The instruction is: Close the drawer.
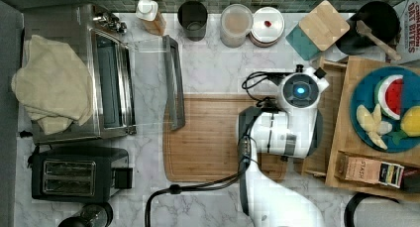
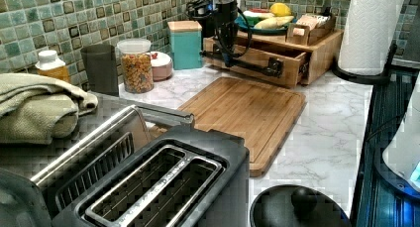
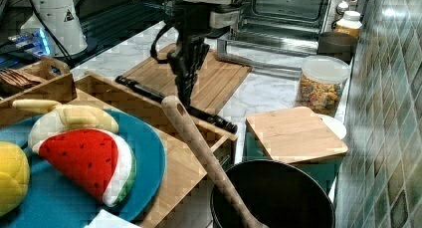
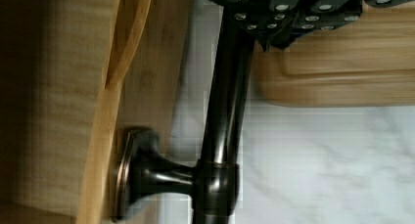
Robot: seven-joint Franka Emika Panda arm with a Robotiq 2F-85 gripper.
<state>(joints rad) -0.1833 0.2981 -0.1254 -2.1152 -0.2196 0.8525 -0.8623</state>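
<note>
top view: the gripper (image 1: 317, 100) sits under the arm's wrist flange at the left edge of the wooden stand (image 1: 379, 180), over the strip where the drawer (image 1: 331, 108) projects toward the cutting board (image 1: 213, 138); the drawer is partly pulled out, and the arm covers most of it. the stand carries a blue plate (image 1: 364, 88) of toy fruit. left view: drawer (image 2: 257, 56) open a modest way from the stand at the far right of the counter, its dark bar handle (image 2: 247, 64) running along the front; the gripper (image 2: 229, 58) comes straight down onto the handle. right view: gripper (image 3: 185, 91) meets the handle (image 3: 174, 103) about mid-span; fingers are shut together at the bar's outer side, but contact cannot be confirmed here. wrist view: handle (image 4: 220, 136) runs beside the gripper's closed fingers, post and rosette fixed to the drawer front (image 4: 103, 111); jaws appear closed next to the bar, though whether they actually touch it cannot be told. judgement: drawer is rigid thin wood, probably light and sliding on plain wooden runners, so it may bind if pushed off-centre. the metal bar is stiff, smooth, somewhat slippery; best purchase is mid-bar, or simply a flat push on the bar or front panel toward the stand. nothing fragile on the drawer itself; the plate above could shift if the drawer slams.
</note>
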